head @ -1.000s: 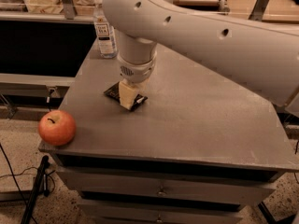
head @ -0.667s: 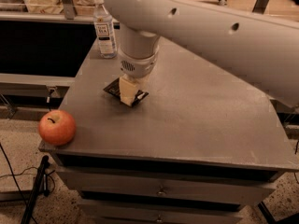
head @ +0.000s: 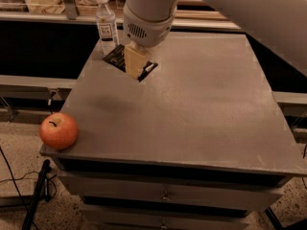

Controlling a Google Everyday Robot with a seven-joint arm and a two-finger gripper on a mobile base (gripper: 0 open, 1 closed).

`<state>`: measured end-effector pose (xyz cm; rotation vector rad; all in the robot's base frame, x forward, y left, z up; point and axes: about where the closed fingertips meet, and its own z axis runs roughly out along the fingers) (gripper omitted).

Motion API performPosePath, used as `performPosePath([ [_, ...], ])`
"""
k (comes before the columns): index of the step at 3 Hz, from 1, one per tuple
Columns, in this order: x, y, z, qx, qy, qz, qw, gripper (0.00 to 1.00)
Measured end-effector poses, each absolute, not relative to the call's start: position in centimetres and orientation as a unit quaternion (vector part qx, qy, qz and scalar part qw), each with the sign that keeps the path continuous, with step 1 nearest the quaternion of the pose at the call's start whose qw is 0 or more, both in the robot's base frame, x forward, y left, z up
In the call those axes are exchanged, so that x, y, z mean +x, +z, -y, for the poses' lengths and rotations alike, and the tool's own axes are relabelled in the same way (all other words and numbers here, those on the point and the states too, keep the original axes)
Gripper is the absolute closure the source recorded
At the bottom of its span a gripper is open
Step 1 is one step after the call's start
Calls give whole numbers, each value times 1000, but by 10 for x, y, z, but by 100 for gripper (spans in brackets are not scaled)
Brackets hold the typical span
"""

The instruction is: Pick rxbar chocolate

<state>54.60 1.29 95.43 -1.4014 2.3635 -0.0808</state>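
Observation:
The rxbar chocolate (head: 115, 57), a flat bar in a black wrapper with white text, is in my gripper (head: 135, 65). The cream fingers (head: 134, 56) cover the bar's middle, and its two ends stick out left and right. The bar hangs tilted a little above the grey table top (head: 192, 109), near the back left part. My white arm comes down from the top of the view.
A clear water bottle (head: 106, 25) with a white cap stands just left of the gripper at the table's back left. A red apple (head: 58, 131) sits at the front left corner. Drawers (head: 165, 195) are below the table top. Shelving runs behind the table.
The gripper has risen and taken the bar up with it, off the table and closer to the bottle. The apple and bottle have not moved.

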Motion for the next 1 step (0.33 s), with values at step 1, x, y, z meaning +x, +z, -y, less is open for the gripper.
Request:
performPosePath([
  [1, 546, 954, -13, -500, -29, -843, 195, 100],
])
